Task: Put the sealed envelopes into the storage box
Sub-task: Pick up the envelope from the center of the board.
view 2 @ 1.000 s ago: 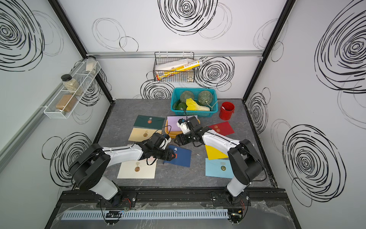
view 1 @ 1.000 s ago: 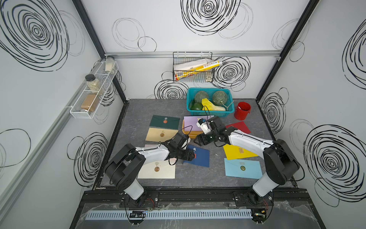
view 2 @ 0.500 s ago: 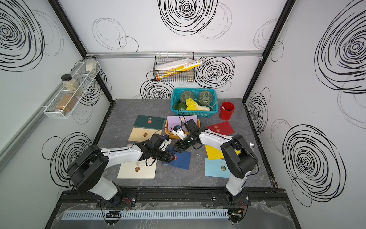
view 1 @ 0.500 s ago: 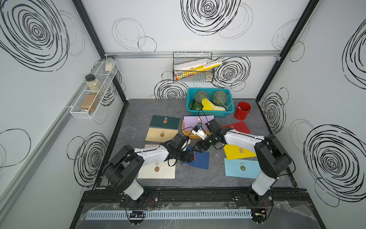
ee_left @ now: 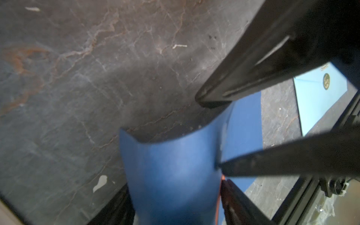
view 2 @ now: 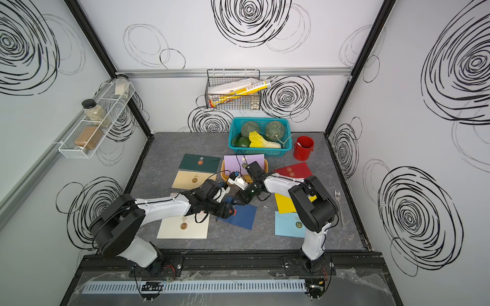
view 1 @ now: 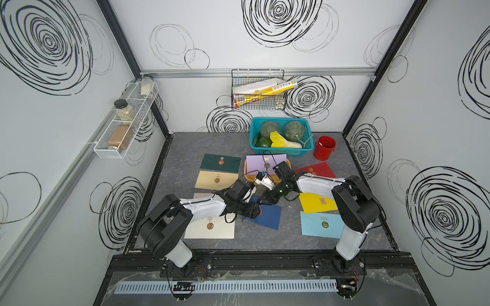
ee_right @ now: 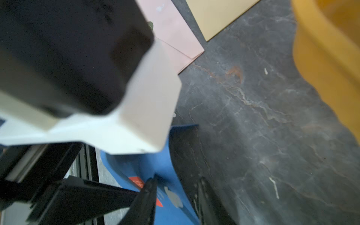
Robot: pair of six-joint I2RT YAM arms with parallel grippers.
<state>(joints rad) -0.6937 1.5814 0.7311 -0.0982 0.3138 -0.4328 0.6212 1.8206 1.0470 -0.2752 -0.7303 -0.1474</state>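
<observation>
Between the fingers of the right gripper (ee_right: 177, 180), which stand apart and are not pressed together, rises one raised edge of the navy envelope (view 1: 267, 218). At 8 o'clock of it, the left gripper (ee_left: 175, 184) clamps this envelope across its width, bowing the paper into an arch.

At 12 o'clock of both grippers sits one storage box (view 1: 246, 173), a mustard plastic tub with rounded corners. One lilac envelope (view 1: 265, 160) lies over it.

Nine envelopes can be counted. All are flat paper rectangles, several showing a round seal:
- the navy and lilac ones;
- dark green (view 1: 220, 162), tan (view 1: 216, 180), pink (ee_right: 175, 39) and cream (view 1: 212, 227), from 11 to 8 o'clock;
- red (view 1: 318, 169), yellow (view 1: 315, 202) and light blue (view 1: 320, 225), from 2 to 4 o'clock.

The table (view 1: 185, 159) is grey and veined. Farther out stand one teal perforated basket (view 1: 281, 153) at 12 o'clock and one red cup (view 1: 323, 151) at 1 o'clock.
</observation>
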